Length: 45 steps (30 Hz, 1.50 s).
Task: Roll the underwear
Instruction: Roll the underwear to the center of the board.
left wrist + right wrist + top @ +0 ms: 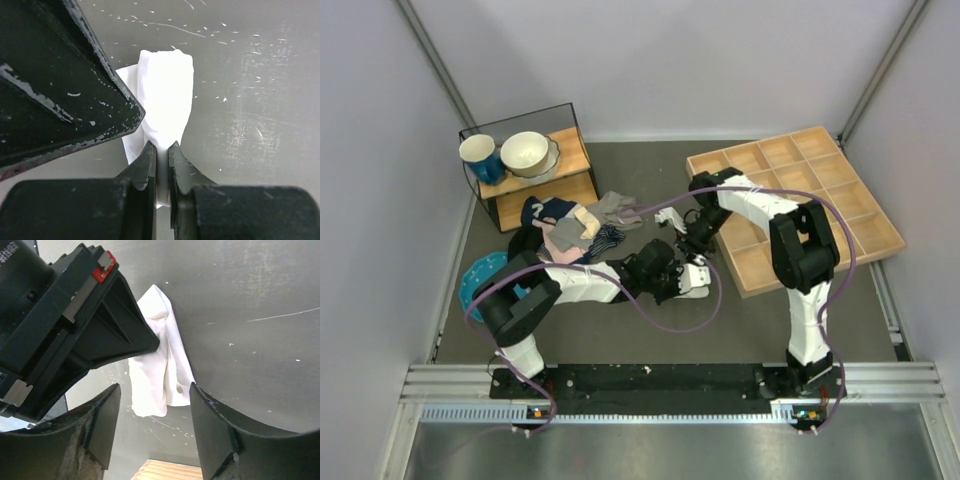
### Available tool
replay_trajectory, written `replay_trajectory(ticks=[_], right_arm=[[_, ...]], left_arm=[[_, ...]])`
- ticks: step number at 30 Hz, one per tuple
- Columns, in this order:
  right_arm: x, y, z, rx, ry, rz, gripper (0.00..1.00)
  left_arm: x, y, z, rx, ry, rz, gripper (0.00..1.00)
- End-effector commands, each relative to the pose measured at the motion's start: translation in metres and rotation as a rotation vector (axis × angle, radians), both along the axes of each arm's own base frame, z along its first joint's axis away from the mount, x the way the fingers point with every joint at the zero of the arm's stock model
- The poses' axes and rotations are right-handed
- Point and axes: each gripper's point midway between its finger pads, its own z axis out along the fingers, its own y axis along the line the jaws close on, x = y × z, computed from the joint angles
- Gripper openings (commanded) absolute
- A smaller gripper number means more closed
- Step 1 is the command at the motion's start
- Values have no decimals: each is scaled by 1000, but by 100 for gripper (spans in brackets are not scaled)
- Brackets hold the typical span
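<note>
I read underwear (167, 95) as white matt cloth; tabletop (260, 100) dark, matt, scuffed; tray (862, 203) bare wood; left gripper (162, 150) scratched black plastic.

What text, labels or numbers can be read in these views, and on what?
None readable in full.
White print on the housing of the left gripper, right wrist view: cropped by the frame edge, illegible.
Blue cup, bowl, wooden tray, white underwear: no markings seen.
</note>
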Motion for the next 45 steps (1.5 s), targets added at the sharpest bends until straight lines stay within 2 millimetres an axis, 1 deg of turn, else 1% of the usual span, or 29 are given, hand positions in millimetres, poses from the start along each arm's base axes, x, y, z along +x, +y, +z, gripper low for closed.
replay_trajectory(ticks=[1,3,4,5,6,9,10,13,16,23,31,38,40,41,45], right_arm=[[12,1,6,-18,-32,-31,61],[17,-1,-3,-38,-40,-37,63],[17,-1,-6,-44,-36,-41,67],[18,-1,-9,-47,-38,-41,69],[19,-2,-12,-55,-47,-42,69],[15,-4,-22,-83,-34,-30,72],[12,-5,-25,-86,-24,-25,74],[-2,-6,-33,-99,0,10,75],[-14,-4,-36,-102,21,33,74],[-27,-4,-31,-86,57,40,73],[-46,2,-24,-54,100,73,73],[-55,2,-21,-40,139,91,73],[-56,2,-21,-40,149,96,73],[-57,1,-22,-43,160,95,73],[-61,3,-20,-21,190,103,73]], left_arm=[[-6,10,-22,67,71,14,1],[-5,10,-22,64,74,18,1],[-4,11,-22,64,75,20,1],[-4,11,-22,63,77,20,1],[-4,11,-22,64,78,22,1],[-4,12,-24,67,83,28,1],[-3,11,-24,65,86,30,1],[-1,10,-24,63,94,39,1],[1,9,-24,60,105,53,1],[8,14,-28,75,141,106,1],[13,16,-28,74,174,148,1],[16,19,-30,81,165,173,1],[16,23,-32,88,158,183,1],[19,23,-31,82,139,194,1],[18,29,-36,81,124,219,1]])
